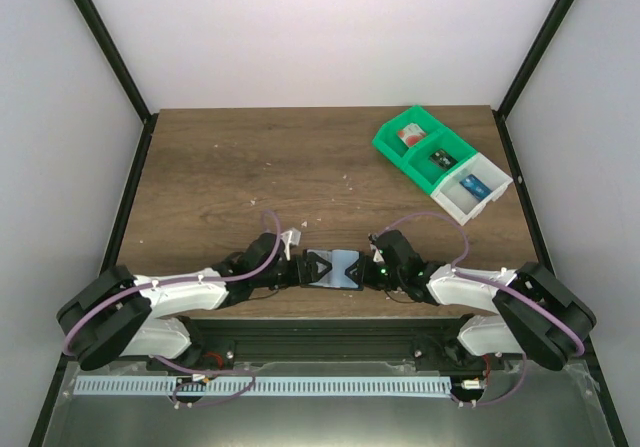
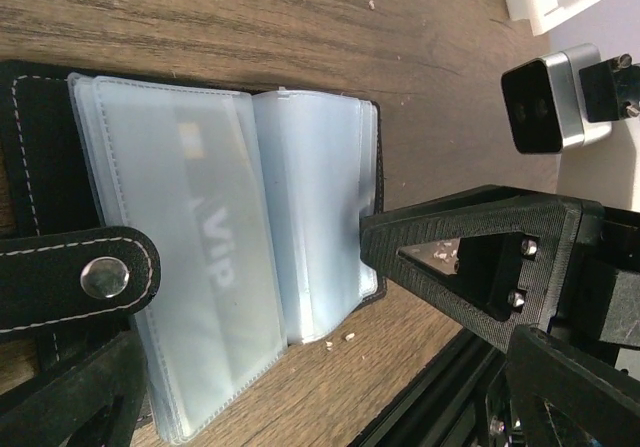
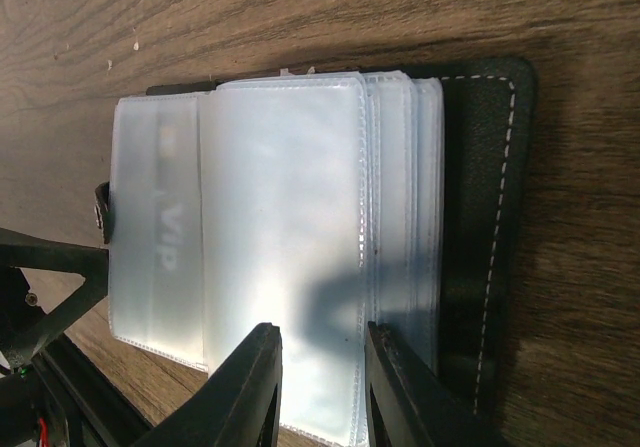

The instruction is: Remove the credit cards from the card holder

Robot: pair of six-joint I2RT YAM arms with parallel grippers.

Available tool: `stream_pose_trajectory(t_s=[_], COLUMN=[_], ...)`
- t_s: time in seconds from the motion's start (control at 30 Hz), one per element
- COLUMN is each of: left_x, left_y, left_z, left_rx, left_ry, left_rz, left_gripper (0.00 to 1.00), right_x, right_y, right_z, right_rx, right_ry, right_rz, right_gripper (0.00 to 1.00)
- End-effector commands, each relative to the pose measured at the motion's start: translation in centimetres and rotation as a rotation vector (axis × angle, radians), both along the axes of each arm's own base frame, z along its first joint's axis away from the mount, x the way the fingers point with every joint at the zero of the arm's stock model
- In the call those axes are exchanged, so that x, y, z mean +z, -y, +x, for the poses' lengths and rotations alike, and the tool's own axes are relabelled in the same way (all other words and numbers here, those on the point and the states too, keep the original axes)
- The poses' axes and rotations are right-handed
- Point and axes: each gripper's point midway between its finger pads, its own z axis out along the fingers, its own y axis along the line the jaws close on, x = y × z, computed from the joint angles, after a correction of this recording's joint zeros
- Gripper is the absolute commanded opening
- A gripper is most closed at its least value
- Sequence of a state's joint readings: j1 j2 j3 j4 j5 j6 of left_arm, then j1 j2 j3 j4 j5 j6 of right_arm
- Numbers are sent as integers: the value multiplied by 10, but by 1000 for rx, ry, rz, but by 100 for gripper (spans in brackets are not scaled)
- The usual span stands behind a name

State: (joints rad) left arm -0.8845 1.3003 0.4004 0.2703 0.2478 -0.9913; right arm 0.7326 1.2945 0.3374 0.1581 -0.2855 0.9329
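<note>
The card holder (image 1: 341,267) lies open near the table's front edge, between my two grippers. Its black cover (image 3: 488,217) carries a stack of frosted pale blue sleeves (image 3: 285,227). A card marked VIP (image 2: 205,257) shows through the sleeve on the snap-strap (image 2: 95,277) side. My left gripper (image 2: 235,317) is wide open, its fingers standing either side of the holder's near edge. My right gripper (image 3: 320,339) hovers mostly closed just over the top sleeve, with nothing between its fingers.
A green bin (image 1: 397,153) and an adjoining white bin (image 1: 448,200) stand at the back right, each compartment holding a card. The table's front edge and black rail (image 2: 430,392) run close beside the holder.
</note>
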Motion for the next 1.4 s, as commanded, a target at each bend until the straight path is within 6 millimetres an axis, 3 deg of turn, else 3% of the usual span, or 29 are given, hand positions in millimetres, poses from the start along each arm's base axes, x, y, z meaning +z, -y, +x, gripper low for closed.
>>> stream_pose_trajectory(t_s=[0.0, 0.43, 0.73, 1.37], left_x=[8, 10, 7, 1], left_y=[6, 14, 5, 5], left_z=[2, -3, 2, 0], left_rx=[-12, -35, -17, -8], left_ry=[18, 10, 35, 16], left_rz=[0, -9, 72, 38], left_gripper=[100, 100, 100, 100], right_x=[-13, -14, -14, -14], right_y=[8, 6, 7, 6], right_z=[-9, -8, -9, -9], right_rx=[-1, 1, 3, 3], right_ry=[-32, -33, -33, -32], right_rz=[-42, -39, -40, -35], right_gripper=[26, 26, 26, 26])
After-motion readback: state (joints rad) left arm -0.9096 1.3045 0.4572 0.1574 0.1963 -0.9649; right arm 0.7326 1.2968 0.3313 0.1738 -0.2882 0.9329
